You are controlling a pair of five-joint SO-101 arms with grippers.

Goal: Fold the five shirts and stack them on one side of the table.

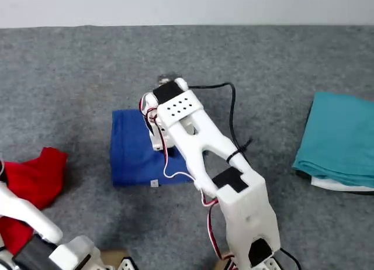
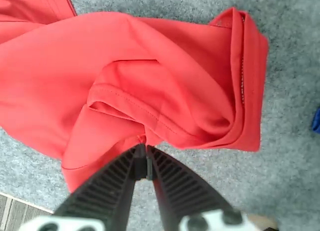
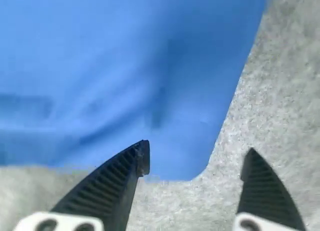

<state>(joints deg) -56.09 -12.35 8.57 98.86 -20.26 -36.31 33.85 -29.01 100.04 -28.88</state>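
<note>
A crumpled red shirt (image 2: pixel 150 76) lies on the grey carpeted table; in the high view the red shirt (image 1: pixel 38 179) is at the left edge. My left gripper (image 2: pixel 143 161) is shut, its tips hovering above the shirt's near edge. A folded blue shirt (image 1: pixel 131 150) lies at centre-left. My right gripper (image 3: pixel 197 161) hangs open just above the blue shirt's (image 3: pixel 130 66) corner, one finger over cloth and one over carpet. A folded teal shirt (image 1: pixel 342 135) tops a stack at the right, with a white shirt (image 1: pixel 333 184) under it.
The right arm (image 1: pixel 222 165) stretches from the near edge over the blue shirt, trailing a black cable (image 1: pixel 232 115). The left arm (image 1: pixel 35 220) sits at the near left corner. Bare grey carpet (image 1: pixel 263 65) spans the far side and the gap between blue and teal shirts.
</note>
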